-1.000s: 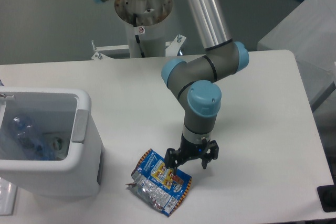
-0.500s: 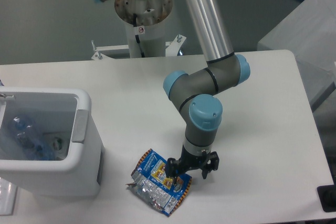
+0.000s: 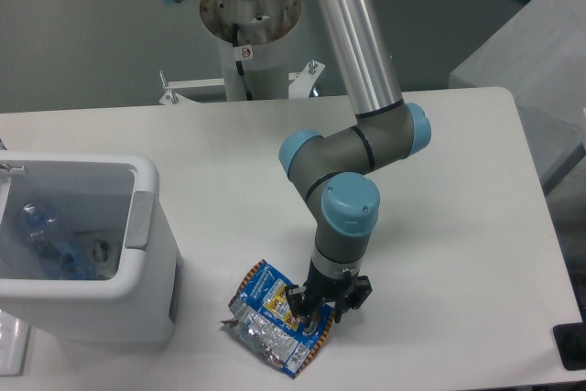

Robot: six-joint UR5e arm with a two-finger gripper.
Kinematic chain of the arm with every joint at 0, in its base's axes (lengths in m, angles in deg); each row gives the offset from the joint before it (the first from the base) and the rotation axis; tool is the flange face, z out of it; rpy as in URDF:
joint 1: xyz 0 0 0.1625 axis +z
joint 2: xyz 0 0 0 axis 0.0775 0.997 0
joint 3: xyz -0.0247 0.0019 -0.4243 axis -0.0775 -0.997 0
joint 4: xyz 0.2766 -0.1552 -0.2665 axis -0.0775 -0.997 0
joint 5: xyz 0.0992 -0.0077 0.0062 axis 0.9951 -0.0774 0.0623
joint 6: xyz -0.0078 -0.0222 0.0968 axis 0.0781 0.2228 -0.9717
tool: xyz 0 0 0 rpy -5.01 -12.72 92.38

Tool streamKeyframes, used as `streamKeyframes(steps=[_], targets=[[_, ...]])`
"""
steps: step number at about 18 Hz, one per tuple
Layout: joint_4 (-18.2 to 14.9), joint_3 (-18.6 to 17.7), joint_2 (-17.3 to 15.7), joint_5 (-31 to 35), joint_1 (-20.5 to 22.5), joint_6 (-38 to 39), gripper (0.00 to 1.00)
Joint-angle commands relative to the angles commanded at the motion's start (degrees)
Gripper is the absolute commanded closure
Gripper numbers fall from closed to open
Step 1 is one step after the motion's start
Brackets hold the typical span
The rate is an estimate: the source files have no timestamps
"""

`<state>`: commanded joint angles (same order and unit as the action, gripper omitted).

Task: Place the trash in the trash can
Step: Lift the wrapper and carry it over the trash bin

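One foil snack bag (image 3: 275, 322) lies on the bench (image 3: 458, 226); one bottle (image 3: 37, 235) sits inside the single trash can (image 3: 137, 254). The arm points straight down, its end effector (image 3: 322, 310) at the bag's right edge, apparently pinching it, though the contact is hard to see.

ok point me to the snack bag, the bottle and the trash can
snack bag (image 3: 265, 322), fixed camera, on its printed foil left of the gripper
bottle (image 3: 41, 237), fixed camera, on its clear body inside the bin
trash can (image 3: 139, 219), fixed camera, on the grey rim panel

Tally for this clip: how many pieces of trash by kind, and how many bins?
Clear plastic bottle, inside the bin: 1
Foil snack bag, on the table under the tool: 1
White paper wad, inside the bin: 1
White trash can: 1
Total: 4
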<state>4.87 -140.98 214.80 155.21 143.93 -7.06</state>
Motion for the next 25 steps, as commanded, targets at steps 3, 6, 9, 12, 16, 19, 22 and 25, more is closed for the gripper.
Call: streamKeyframes(steps=[3,6,9,12,16,19,22,25], targets=[[0.0,-0.2,-0.2,0.0,-0.1,0.1,0.55],[-0.1,-0.3,-0.6,0.1,-0.2,0.1,0.7],[-0.1,-0.3,-1.0,-0.1,-0.3,0.1,0.76],[-0.1,-0.5,-2.7,-0.1,-0.3,0.8,0.79],[-0.1,0.2,-5.5,-0.1,-0.2,2.8,0.83],[0.0,1.5,-9.4,-0.3,0.1,2.8,0.83],[0.0,2.1,-13.8,-1.0,0.4,4.2,0.83],[0.0,4.6,-16.9,-5.2,1.4,10.0,0.83]])
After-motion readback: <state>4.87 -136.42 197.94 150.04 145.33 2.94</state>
